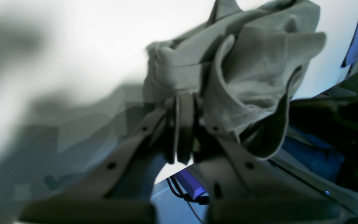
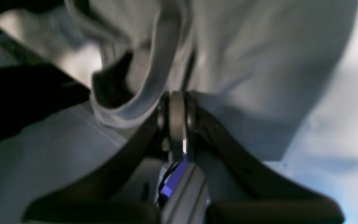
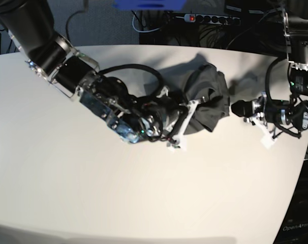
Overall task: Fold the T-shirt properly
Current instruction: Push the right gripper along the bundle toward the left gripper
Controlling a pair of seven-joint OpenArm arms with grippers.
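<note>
The dark olive-grey T-shirt [image 3: 207, 96] is bunched in a crumpled heap on the white table [image 3: 93, 193], right of centre toward the back. My right gripper [image 3: 190, 113] reaches in from the left and is shut on a fold at the heap's left side. Its wrist view shows the fingers [image 2: 177, 105] pinched on the cloth [image 2: 244, 77]. My left gripper [image 3: 232, 108] comes from the right and is shut on the heap's right edge. In its wrist view, the hemmed fabric [image 1: 259, 68] bulges over the closed fingers [image 1: 183, 105].
The table's curved edge [image 3: 302, 152] runs close behind the left arm [image 3: 288, 114]. A power strip [image 3: 210, 19] and cables lie beyond the far edge. The bulky right arm [image 3: 67, 66] crosses the table's back left.
</note>
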